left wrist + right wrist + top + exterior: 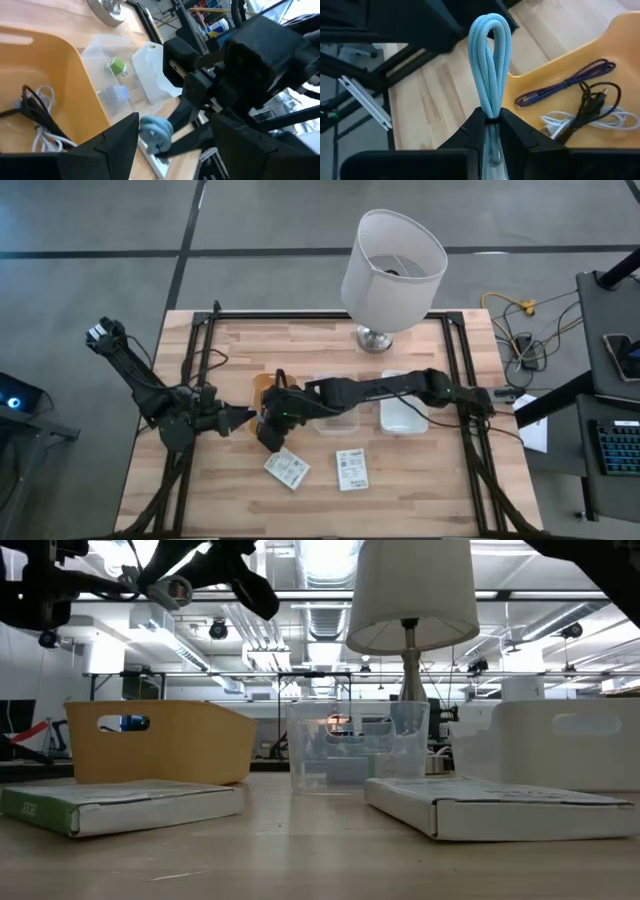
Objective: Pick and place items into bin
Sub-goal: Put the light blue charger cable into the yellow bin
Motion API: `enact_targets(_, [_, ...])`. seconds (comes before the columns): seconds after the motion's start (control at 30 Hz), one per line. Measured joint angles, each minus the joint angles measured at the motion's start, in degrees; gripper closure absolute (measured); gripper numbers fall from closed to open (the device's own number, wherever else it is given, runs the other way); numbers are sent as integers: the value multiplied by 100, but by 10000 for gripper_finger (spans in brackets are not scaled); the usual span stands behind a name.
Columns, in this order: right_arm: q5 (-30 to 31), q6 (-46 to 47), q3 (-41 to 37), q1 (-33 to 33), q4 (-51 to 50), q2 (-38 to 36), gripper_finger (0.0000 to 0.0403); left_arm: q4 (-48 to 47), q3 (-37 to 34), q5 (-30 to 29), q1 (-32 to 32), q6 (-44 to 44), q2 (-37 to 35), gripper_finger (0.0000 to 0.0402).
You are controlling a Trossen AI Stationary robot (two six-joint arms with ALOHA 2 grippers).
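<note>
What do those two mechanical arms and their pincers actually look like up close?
Both arms are dark, nearly black, built of slim jointed segments with chunky blocks at the joints. The left arm ends in a pointed, wedge-shaped left pincer with two angular matte-black fingers. The right arm is alike, with thin cabling along it; its right pincer has matching tapered black fingers.

From overhead, the yellow bin (262,388) is largely covered by the right arm, its contents unreadable. The print on the two white packets (287,469) is too small to read. The lower run of the pale blue cable loop (491,60) disappears between the right hand's (491,131) fingers. The level view shows both packets practically whole. The lamp (411,590) shade's top is cropped.
</note>
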Motion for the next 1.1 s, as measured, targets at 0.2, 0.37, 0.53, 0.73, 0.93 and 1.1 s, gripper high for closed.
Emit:
enact_targets(0.2, [58, 391, -33, -84, -94, -22, 369, -126, -4, 57, 23, 339, 147, 169])
enact_targets(0.37, [189, 540, 18, -115, -26, -62, 369, -430, -7, 71, 122, 286, 373, 169])
enact_targets(0.53, [193, 646, 22, -97, -31, -67, 369, -439, -7, 71, 327, 293, 549, 169])
enact_targets(0.73, [210, 655, 22, -96, -28, -67, 369, -410, -4, 82, 468, 403, 479, 176])
enact_targets(0.93, [192, 666, 22, -98, -12, -67, 369, -372, 2, 78, 475, 757, 287, 240])
enact_targets(1.1, [77, 666, 20, -136, 81, -45, 368, -271, 2, 69, 508, 1108, 275, 315])
